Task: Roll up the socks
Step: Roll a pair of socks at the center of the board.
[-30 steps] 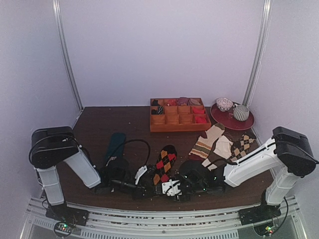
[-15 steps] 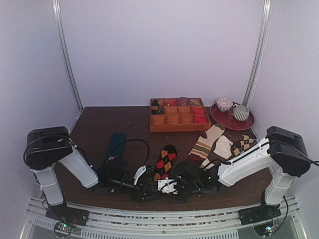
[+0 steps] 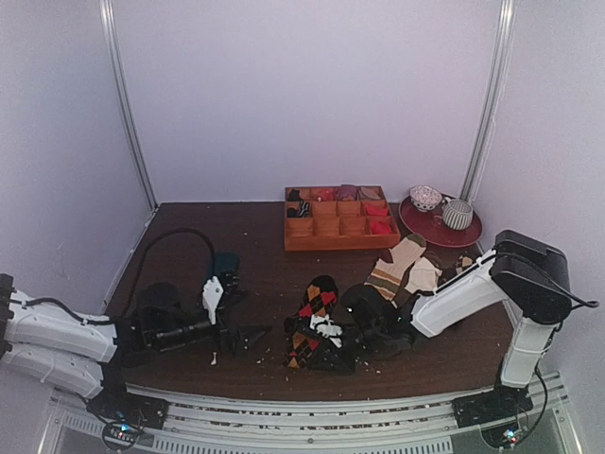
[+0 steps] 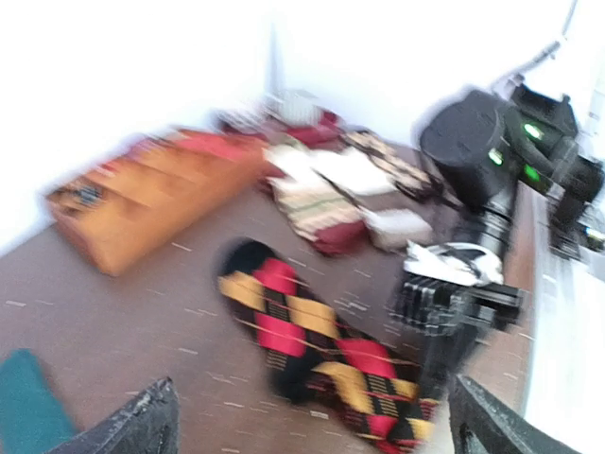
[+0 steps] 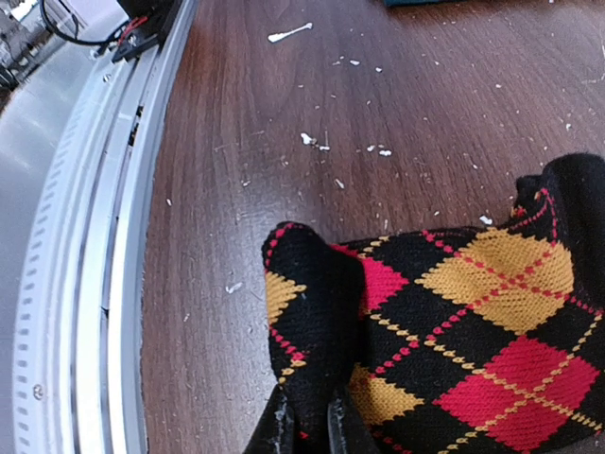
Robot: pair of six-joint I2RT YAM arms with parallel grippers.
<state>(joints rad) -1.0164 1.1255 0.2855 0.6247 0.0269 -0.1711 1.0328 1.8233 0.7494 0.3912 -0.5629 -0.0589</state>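
We find the right gripper closed on a raised fold at the near end of the socks, which lie flat on the table ahead of it. Only its fingertips show, cut off by the lower edge of the wrist view. From above, this gripper covers that end of the fabric, and we cannot tell whether one layer or two is pinched.

The left gripper stands wide open and holds nothing, with the socks on the table just ahead of it. Its wrist view is badly blurred. The orange tray far beyond it and a teal sock at the left edge are recognisable, but their details are not.
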